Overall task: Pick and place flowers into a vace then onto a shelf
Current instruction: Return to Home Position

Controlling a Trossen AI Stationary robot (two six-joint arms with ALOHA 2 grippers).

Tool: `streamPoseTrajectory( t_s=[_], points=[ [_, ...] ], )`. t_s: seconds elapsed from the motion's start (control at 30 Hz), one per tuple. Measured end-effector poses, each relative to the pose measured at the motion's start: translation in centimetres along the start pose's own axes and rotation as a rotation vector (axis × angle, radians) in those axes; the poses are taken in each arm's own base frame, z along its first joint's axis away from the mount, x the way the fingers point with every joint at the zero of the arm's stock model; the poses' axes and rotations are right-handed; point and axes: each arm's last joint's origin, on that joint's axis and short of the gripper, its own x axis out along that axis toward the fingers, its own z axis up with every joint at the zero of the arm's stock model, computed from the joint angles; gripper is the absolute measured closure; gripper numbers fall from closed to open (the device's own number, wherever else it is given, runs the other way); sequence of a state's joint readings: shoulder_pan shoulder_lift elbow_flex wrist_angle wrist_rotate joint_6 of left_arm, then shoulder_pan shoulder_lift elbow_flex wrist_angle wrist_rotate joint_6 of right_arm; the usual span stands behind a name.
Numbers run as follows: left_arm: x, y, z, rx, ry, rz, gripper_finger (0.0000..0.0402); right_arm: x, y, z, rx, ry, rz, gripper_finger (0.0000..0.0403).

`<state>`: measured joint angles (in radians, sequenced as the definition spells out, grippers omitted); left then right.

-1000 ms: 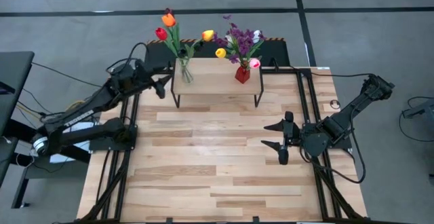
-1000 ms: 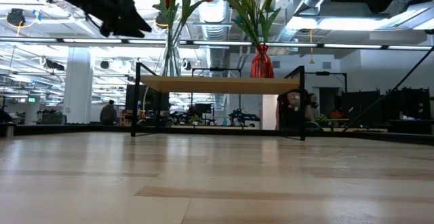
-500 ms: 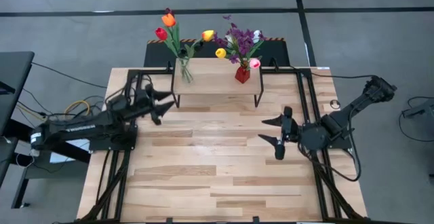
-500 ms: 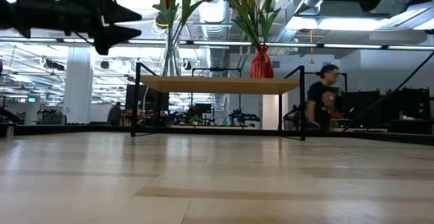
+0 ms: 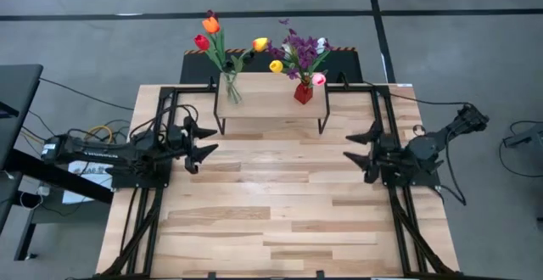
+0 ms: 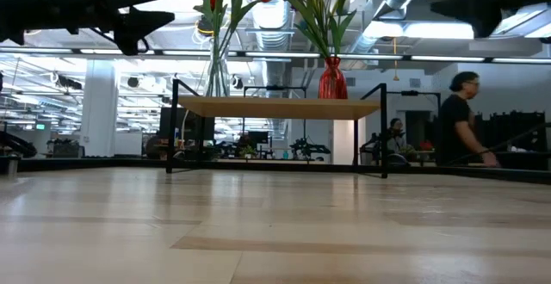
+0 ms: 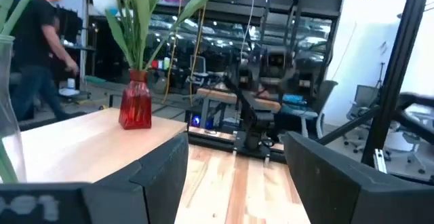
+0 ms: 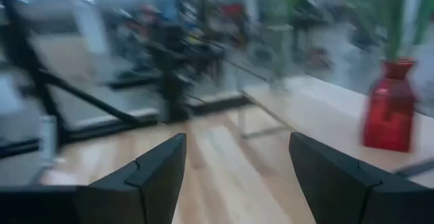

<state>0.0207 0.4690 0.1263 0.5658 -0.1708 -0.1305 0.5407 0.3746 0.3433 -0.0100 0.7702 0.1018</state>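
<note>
The flowers stand in two vases on the shelf [image 5: 271,102] at the table's far edge. Red and orange tulips [image 5: 206,32] have their stems in a clear glass vase [image 5: 231,89]. Purple sprigs with yellow and pink heads [image 5: 299,53] stand in a red vase [image 5: 303,92]. My left gripper [image 5: 208,141] hovers open near the shelf's left legs, pointing toward the table's right. Opposite it, my right gripper [image 5: 349,146] hovers open near the shelf's right legs, pointing left. The left wrist view shows the red vase [image 7: 135,102]; so does the right wrist view [image 8: 388,115].
Bare wooden tabletop [image 5: 271,204] spreads between and in front of both grippers. Black frame rails [image 5: 140,221] run along both table sides. A person [image 6: 456,129] walks in the room behind the table.
My left gripper has drawn away from the clear vase at the shelf's left end, going toward the near edge and down, and has turned to point right. My right gripper has gone toward the far and right edges. Both stayed open. The person behind has walked right.
</note>
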Motion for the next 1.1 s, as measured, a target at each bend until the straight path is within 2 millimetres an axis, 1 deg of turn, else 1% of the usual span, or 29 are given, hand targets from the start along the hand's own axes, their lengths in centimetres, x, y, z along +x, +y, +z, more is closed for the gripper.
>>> streamPoseTrajectory(
  t_s=[0.1, 0.13, 0.23, 0.33, 0.4, 0.5, 0.7, 0.8, 0.97, 1.1],
  points=[
    [-0.5, -0.6, -0.7, -0.003, -0.044, -0.016, 0.0168, -0.9, -0.8, -2.6, -0.007, -0.100, 0.110, 0.0147],
    [-0.8, -0.7, -1.0, -0.006, -0.059, -0.027, 0.0168, -1.2, -1.1, -3.3, 0.001, -0.120, 0.122, 0.0147],
    [-1.4, -0.8, -2.1, -0.022, -0.067, -0.033, 0.0168, -1.7, -1.9, -5.0, 0.019, -0.142, 0.105, 0.0147],
    [-1.4, -1.2, -2.6, -0.002, -0.009, -0.057, 0.0168, -1.5, -2.0, -6.1, -0.011, -0.102, 0.084, 0.0147],
    [-1.5, -1.5, -2.8, 0.025, 0.011, -0.113, 0.0168, -1.4, -2.0, -6.1, -0.006, -0.096, 0.080, 0.0147],
    [-1.6, -1.9, -3.1, 0.059, 0.035, -0.171, 0.0168, -1.2, -2.0, -7.1, -0.025, -0.038, 0.068, 0.0147],
    [-1.6, -1.8, -3.9, 0.098, 0.113, -0.171, 0.0168, -1.1, -1.8, -7.6, -0.022, -0.032, 0.088, 0.0147],
    [-1.6, -1.8, -4.1, 0.071, 0.136, -0.168, 0.0168, -1.0, -1.8, -7.6, 0.010, -0.026, 0.086, 0.0147],
    [-1.7, -1.7, -4.6, -0.039, 0.199, -0.154, 0.0168, -1.0, -1.8, -7.6, 0.041, -0.025, 0.087, 0.0147],
    [-1.9, -1.6, -5.3, -0.040, 0.272, -0.141, 0.0168, -1.0, -1.8, -7.7, 0.041, -0.024, 0.087, 0.0147]
  ],
)
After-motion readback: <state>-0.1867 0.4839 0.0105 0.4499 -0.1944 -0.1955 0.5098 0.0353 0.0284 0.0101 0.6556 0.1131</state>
